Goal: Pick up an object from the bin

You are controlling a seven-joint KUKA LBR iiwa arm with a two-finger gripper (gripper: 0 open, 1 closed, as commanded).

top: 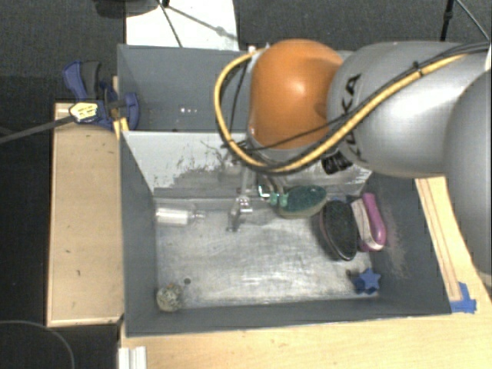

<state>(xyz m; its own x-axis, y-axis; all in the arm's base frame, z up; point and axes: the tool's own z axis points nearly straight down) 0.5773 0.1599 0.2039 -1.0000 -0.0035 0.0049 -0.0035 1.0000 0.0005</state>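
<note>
My hand hangs low over the back of the grey bin, above bare floor, and I cannot tell how wide it stands. I see nothing held in it.

The nearest thing is a dark green oval piece, perhaps a sponge or brush head. It lies just beside my hand toward the view's right, partly under my wrist, with its long axis running roughly across the view. A small white cylinder lies on the opposite side, farther off, also lengthwise across the view.

A black oval brush and a pink-handled thing lie side by side beyond the green piece.

I judge the green piece the shorter reach: a small sideways shift toward the view's right, closing across its short axis.
</note>
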